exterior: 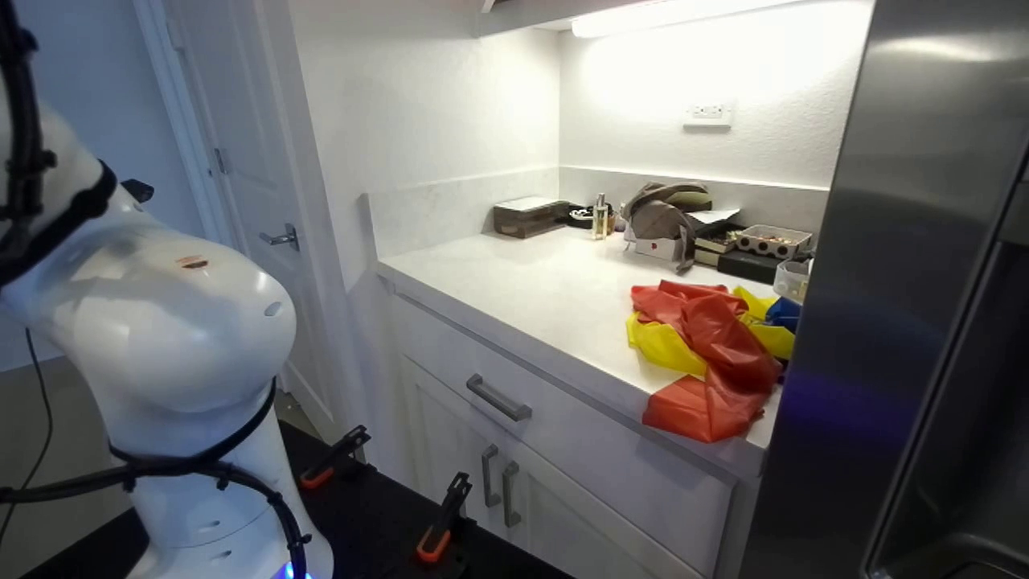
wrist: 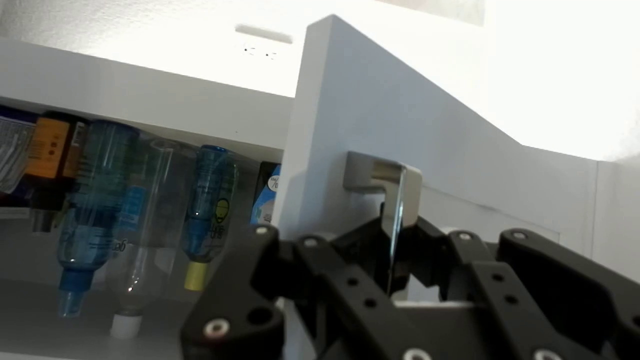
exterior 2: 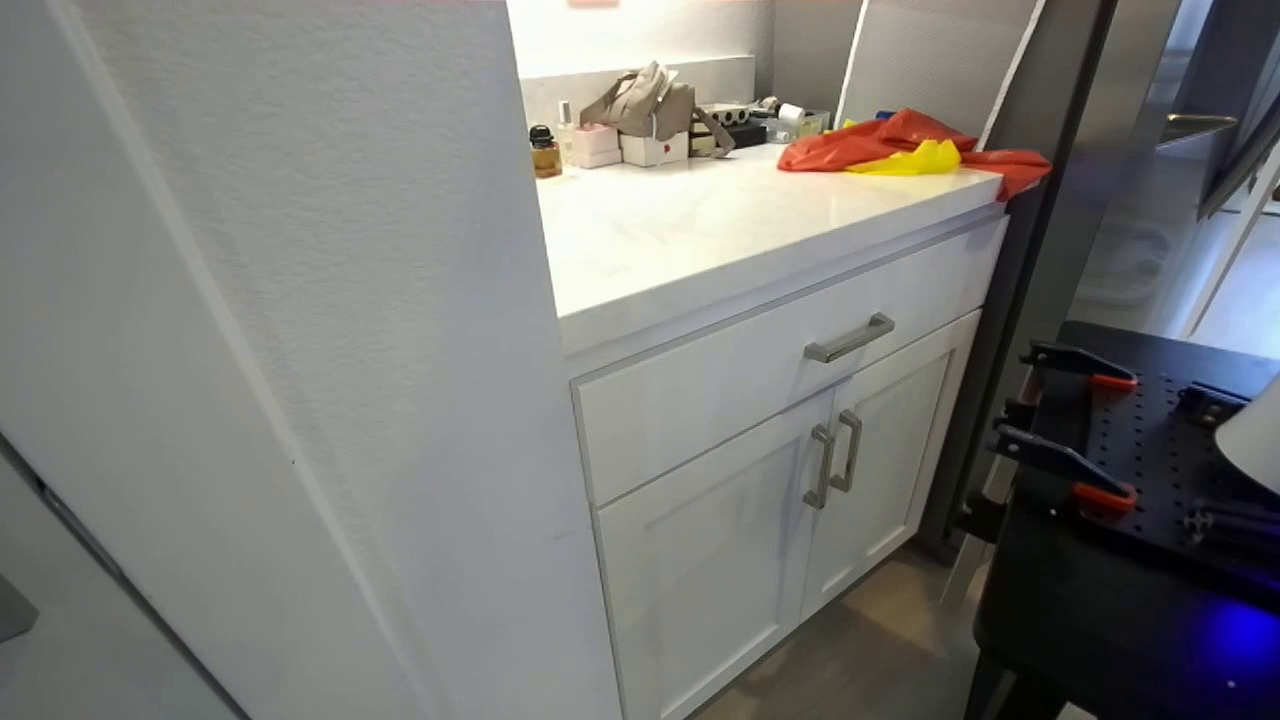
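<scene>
I hold the cabinet handle (wrist: 409, 197) pinched tight between my fingers (wrist: 428, 241).
In the wrist view its bar runs between them, and they mostly hide one end; the other end, bent back to the open door (wrist: 375, 120), shows clear. Beside the door's edge, bottles (wrist: 95, 240) look dim and overlap. My fingers lie outside both exterior views.

Your end effector (wrist: 396, 250) sits toward 5 o'clock, closed on the metal handle (wrist: 409, 197) of a white door (wrist: 410, 115) at 2 o'clock. In the cabinet (wrist: 150, 85) toward 9 o'clock you have an orange-labelled bottle (wrist: 50, 147), a blue bottle (wrist: 92, 235), a clear bottle (wrist: 142, 260) and a yellow-capped bottle (wrist: 202, 210), caps (wrist: 195, 276) pointing to 6 o'clock. An outlet (wrist: 260, 50) is on the wall (wrist: 125, 30) at 11 o'clock.
</scene>
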Motion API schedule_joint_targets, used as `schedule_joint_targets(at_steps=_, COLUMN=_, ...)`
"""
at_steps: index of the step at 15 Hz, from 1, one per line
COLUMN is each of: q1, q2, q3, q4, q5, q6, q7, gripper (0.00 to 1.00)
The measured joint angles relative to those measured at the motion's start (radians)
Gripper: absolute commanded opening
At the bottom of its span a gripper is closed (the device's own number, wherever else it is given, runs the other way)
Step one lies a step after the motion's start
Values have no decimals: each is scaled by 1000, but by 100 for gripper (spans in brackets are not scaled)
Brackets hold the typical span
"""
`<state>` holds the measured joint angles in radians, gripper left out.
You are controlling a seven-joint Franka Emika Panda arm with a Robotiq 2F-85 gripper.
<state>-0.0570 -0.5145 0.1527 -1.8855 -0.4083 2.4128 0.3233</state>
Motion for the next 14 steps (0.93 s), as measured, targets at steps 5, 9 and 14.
schedule_joint_targets(at_steps=5, q1=0, q2=-1, q3=1, q4=1, q5=0, q6=-2, q7=0, gripper=0)
schedule_joint_targets(at_steps=9, q1=0, q2=-6, q3=1, q4=-4, q5=1, q6=-1, q7=2, gripper=0)
schedule_joint_targets(at_steps=14, q1=-5, q2=-29, q3=23, q4=-23, q5=-10, q6=0, q7=43, gripper=0)
